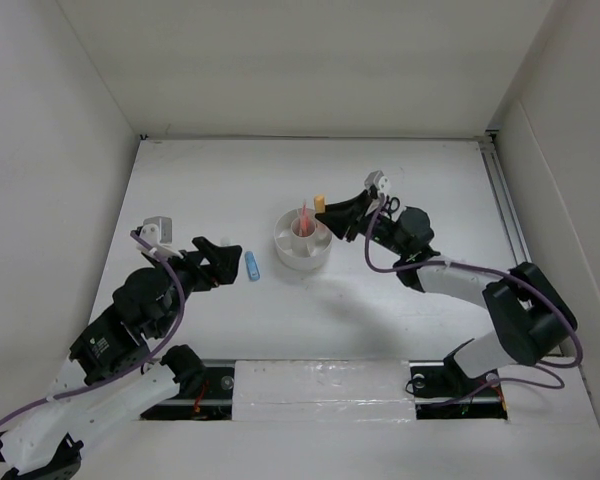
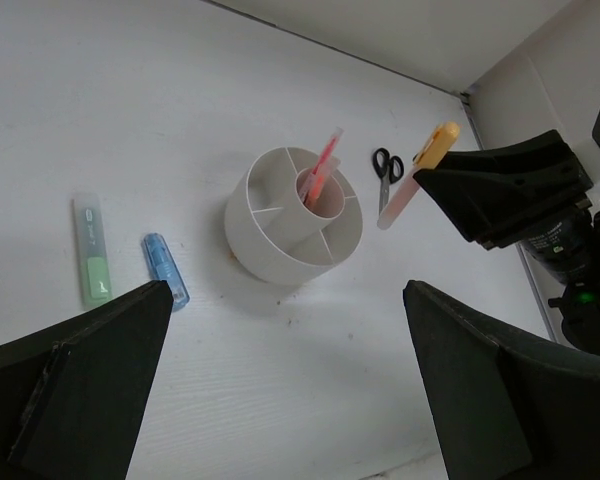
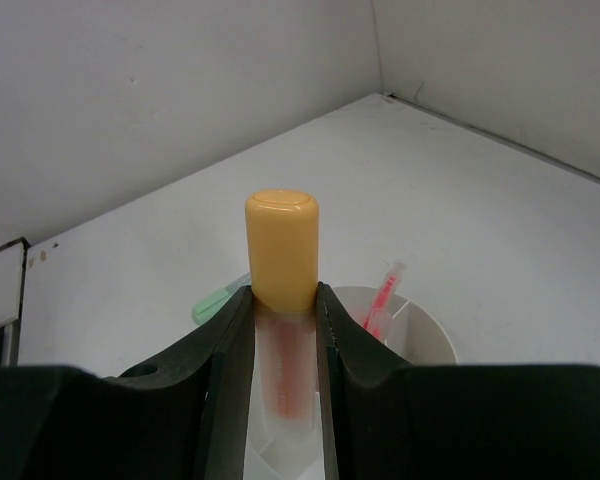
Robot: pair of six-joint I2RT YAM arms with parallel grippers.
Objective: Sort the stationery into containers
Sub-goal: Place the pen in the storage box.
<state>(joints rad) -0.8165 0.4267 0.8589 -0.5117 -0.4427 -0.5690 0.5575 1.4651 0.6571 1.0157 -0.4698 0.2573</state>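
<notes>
- The orange-yellow marker [image 3: 281, 250] is pinched between the fingers of the right gripper [image 1: 332, 212]; the jaws are closed narrowly on its barrel, and its capped end stands out past the fingertips.
- The marker is held aslant just beside the far right rim of the round white organizer [image 2: 270, 245]. Whether it touches the rim cannot be told.
- The lower end of the marker shows between the fingers in the right wrist view.
- Thin pink pens [image 2: 323, 170] are stood in the centre cup. The compartments that can be seen around it hold nothing, though part of the ring is hidden in every view.
- The organizer is placed near the middle of the table [image 1: 440, 170], with bare surface on all sides and open room toward the near edge.
- A short blue marker [image 1: 253, 265] is laid flat to the left of the organizer, apart from it.
- A green marker [image 2: 93, 250] is laid beside it, farther left; in the top view it is covered by the left arm.
- The left gripper [image 1: 226, 262] is held just left of the blue marker, its jaws spread wide with nothing between them.
- Black-handled scissors [image 2: 387, 166] are laid to the far right of the organizer; in the top view they are mostly hidden behind the right gripper.
- The table is closed in by white walls at the left, far and right edges.
</notes>
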